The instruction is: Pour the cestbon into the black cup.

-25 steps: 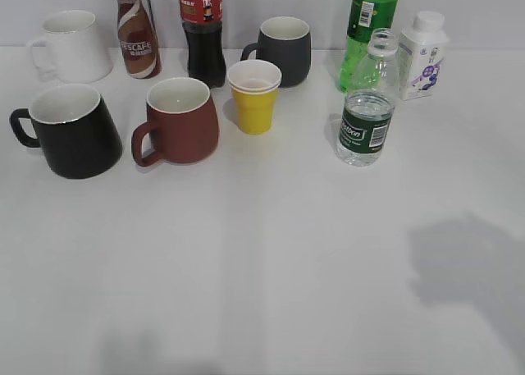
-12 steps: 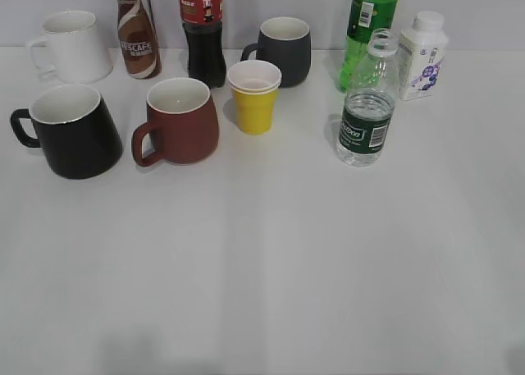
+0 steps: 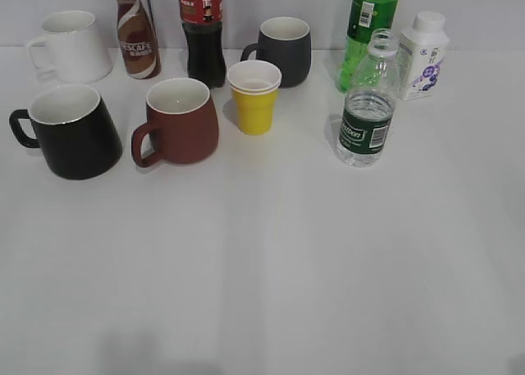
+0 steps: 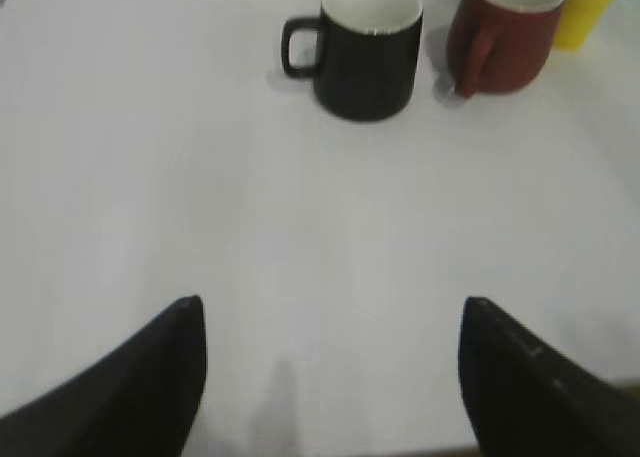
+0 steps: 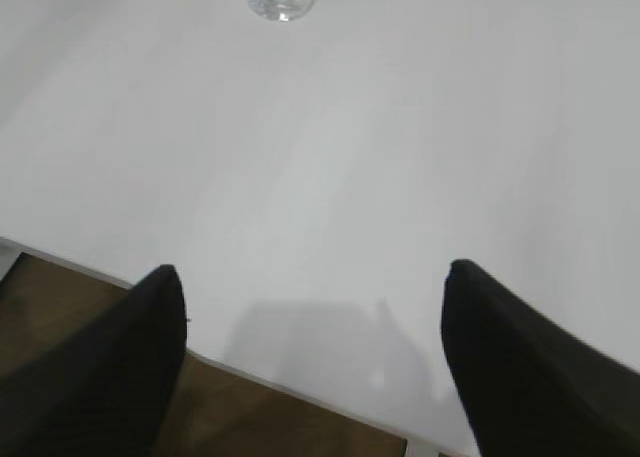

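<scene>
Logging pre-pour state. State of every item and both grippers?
cestbon: upright, uncapped, part full, untouched.
black cup: upright, looks empty.
reddish-brown mug: upright, looks empty.
yellow cup: upright, white cup nested inside.
dark grey mug: upright.
white mug: upright.
cola bottle: upright.
green soda bottle: upright.
left gripper: open, empty.
right gripper: open, empty.

The large shadow that lay on the worktop [image 3: 271, 268] at the near right a second ago has gone; since half a second ago, nothing on it has shifted.
</scene>
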You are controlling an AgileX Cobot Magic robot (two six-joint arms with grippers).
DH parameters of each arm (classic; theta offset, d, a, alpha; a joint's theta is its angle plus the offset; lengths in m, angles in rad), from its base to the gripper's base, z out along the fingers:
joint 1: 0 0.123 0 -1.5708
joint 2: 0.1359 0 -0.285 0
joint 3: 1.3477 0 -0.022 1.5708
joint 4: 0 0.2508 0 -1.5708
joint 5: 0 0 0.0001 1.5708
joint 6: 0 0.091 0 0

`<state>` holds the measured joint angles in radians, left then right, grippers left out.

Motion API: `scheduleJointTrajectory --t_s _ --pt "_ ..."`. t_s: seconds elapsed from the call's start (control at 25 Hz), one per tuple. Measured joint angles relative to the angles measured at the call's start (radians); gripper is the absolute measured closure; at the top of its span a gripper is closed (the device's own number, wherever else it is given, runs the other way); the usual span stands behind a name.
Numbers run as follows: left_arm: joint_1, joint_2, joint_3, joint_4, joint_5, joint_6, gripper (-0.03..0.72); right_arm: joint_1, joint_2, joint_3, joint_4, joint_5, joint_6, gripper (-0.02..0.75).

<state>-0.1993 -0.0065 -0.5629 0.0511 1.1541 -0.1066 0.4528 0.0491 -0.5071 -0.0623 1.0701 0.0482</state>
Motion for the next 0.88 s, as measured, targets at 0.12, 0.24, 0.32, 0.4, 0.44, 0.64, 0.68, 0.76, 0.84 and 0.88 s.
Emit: scheduleJointTrajectory --t_s 0.12,0.24,0.32,0.4,0.44,0.64,0.68,0.76,0.84,0.88 --pt "-0.001 0.0 0.032 -0.001 -0.068 0.019 0.096 0.0 0.0 0.002 0.003 -0.015 -0.001 0.142" --pt "-0.001 0.0 0.037 -0.01 -0.083 0.038 0.096 0.0 0.0 0.002 0.004 -0.022 -0.001 0.143" --pt "-0.001 0.0 0.038 -0.014 -0.085 0.041 0.096 0.0 0.0 0.002 0.005 -0.024 -0.002 0.143" --pt "-0.001 0.0 0.038 -0.017 -0.085 0.042 0.096 0.0 0.0 0.002 0.006 -0.025 -0.002 0.143" --pt "-0.001 0.0 0.038 -0.018 -0.085 0.042 0.096 0.0 0.0 0.002 0.006 -0.026 -0.003 0.143" --pt "0.013 0.0 0.038 -0.021 -0.086 0.042 0.096 -0.038 -0.021 0.002 0.007 -0.029 -0.004 0.145" --pt "0.029 0.0 0.038 -0.021 -0.086 0.042 0.096 -0.072 -0.035 0.002 0.008 -0.031 -0.004 0.145" --pt "0.066 0.0 0.039 -0.021 -0.086 0.042 0.096 -0.163 -0.053 0.002 0.008 -0.031 -0.004 0.145" --pt "0.1 0.0 0.039 -0.022 -0.087 0.042 0.096 -0.269 -0.057 0.002 0.007 -0.031 -0.004 0.145" --pt "0.104 0.0 0.039 -0.023 -0.087 0.042 0.096 -0.305 -0.057 0.002 0.007 -0.031 -0.004 0.145"
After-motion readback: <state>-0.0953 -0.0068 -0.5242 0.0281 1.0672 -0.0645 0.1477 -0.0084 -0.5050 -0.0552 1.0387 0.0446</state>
